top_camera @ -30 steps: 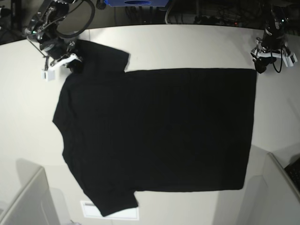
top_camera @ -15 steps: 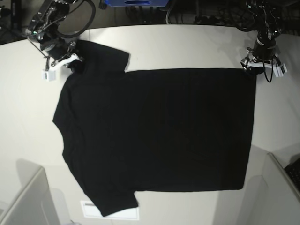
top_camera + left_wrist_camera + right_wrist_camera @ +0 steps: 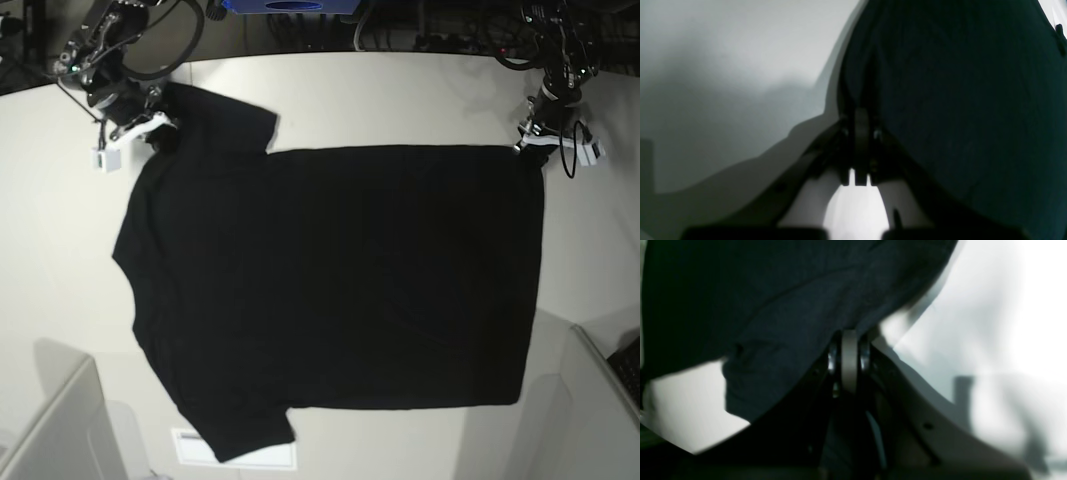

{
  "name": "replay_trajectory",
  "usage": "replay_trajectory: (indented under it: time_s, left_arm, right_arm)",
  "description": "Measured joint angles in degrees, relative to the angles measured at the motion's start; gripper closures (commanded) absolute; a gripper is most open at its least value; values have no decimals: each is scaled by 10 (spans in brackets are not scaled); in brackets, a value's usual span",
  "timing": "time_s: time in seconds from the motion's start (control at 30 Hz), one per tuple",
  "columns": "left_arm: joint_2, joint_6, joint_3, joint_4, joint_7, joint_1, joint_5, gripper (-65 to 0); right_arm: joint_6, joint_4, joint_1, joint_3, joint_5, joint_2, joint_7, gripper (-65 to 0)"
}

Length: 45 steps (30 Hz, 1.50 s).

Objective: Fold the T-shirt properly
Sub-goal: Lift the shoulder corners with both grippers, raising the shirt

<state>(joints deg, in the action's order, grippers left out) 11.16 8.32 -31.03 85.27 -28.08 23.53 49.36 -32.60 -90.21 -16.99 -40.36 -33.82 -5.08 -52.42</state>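
The black T-shirt lies spread flat on the white table, plain side up, sleeves toward the left of the base view. My left gripper is at the shirt's far right corner. In the left wrist view its jaws are shut, with a fold of the T-shirt pinched at the left gripper's tips. My right gripper holds the far left shoulder area by the upper sleeve. The right wrist view shows the right gripper shut on bunched cloth of the T-shirt.
A white paper sheet peeks from under the near sleeve at the table's front edge. Grey partitions stand at the lower left and lower right. A blue object and cables sit behind the far edge.
My left gripper moved left and down onto the shirt's far right corner and went from open to shut on it. The right arm and the shirt's lay stayed as they were.
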Motion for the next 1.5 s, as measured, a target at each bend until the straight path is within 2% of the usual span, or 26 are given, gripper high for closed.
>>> replay_trajectory:
  time_s: [0.23,0.37,0.47,0.57,0.63,0.8,0.9,1.0,1.2,1.33,1.47,1.5]
  left_arm:
    - [-1,-14,-4,87,-26,87,-16,0]
    - [0,-10,-4,157,-26,131,-14,0]
    - [-1,-9,-9,207,-31,141,-13,0]
    - [0,-8,-27,238,-24,134,-13,0]
    - [0,-9,-24,243,-31,116,-13,0]
    - [-9,-8,-42,241,-176,17,-12,0]
    - [-37,-12,-85,242,-220,-40,-18,0]
    - [-45,-12,-107,240,-287,-85,-25,0]
    - [-43,-9,-95,205,-297,-147,-77,0]
    - [-44,-10,-94,156,-300,-176,-90,0]
    - [-42,-10,-85,126,-298,-197,-90,0]
    - [-42,-10,-82,119,-298,-202,-90,0]
  right_arm:
    - [11,-94,-59,1,43,-5,-42,0]
    - [13,-138,-79,3,58,-9,-62,0]
    - [16,-177,-77,3,56,-8,-67,0]
    - [16,-190,-48,5,60,-5,-117,0]
    - [16,-192,-21,5,58,-4,-136,0]
    - [20,-192,52,5,61,-4,-177,0]
    - [49,-191,93,6,57,2,-198,0]
    - [65,-162,137,6,61,17,-201,0]
    - [66,-33,206,6,64,42,-196,0]
    - [67,10,248,6,64,52,-172,0]
    - [107,71,296,6,59,58,-162,0]
    - [108,87,304,6,62,61,-160,0]
